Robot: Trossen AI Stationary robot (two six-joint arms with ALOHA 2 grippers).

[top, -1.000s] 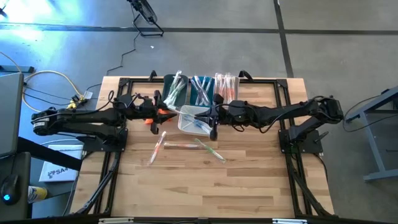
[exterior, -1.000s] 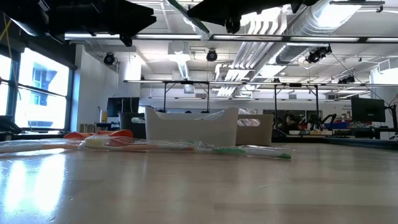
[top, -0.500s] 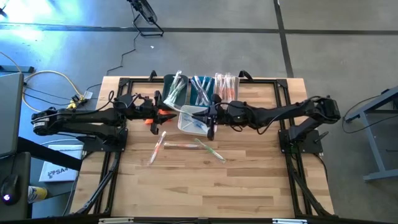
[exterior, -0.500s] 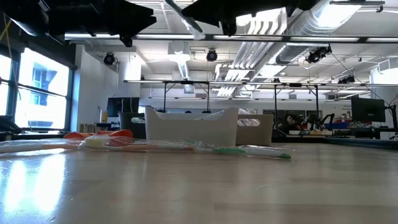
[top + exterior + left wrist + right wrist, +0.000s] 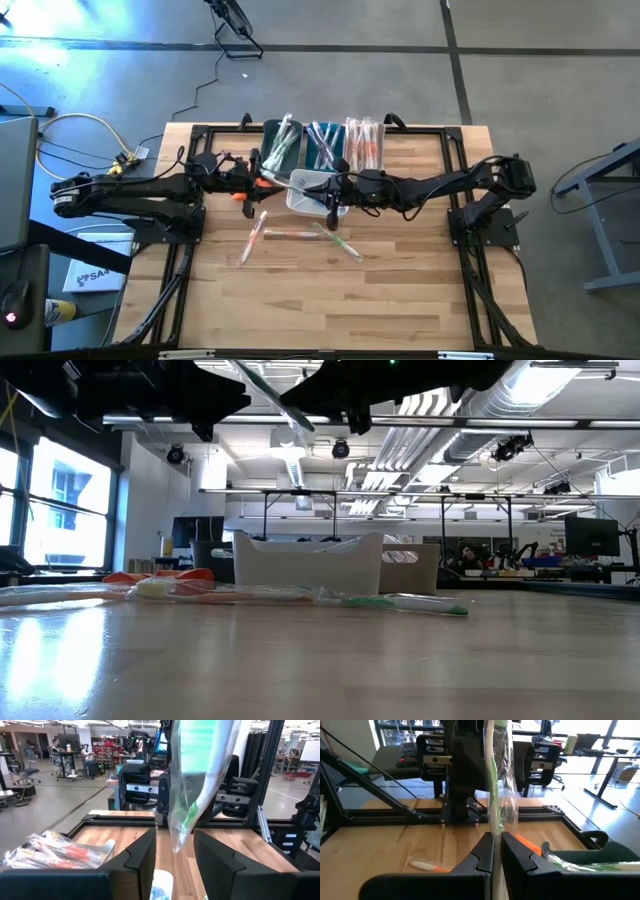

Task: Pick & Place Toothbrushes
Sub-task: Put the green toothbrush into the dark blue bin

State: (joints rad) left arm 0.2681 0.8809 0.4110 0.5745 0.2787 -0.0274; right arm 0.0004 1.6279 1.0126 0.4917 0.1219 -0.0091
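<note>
Holding a green toothbrush (image 5: 492, 795) in the closed right end effector (image 5: 333, 205) above the white bin (image 5: 305, 192), we should lower it slowly; the left end effector (image 5: 172, 851), part open, is around the same wrapped toothbrush (image 5: 192, 790), not yet gripping it.

The robot has two long arms. Both are black and made of thick, round parts joined one after another. Thin black cables run along them in little loops. The left arm has an orange object on the table beneath its pincer (image 5: 262, 182). The right pincer (image 5: 333, 207) is black too. Each pincer has two flat, blocky black fingers (image 5: 145, 855) with slanted edges. Each arm sits on a black base.
</note>
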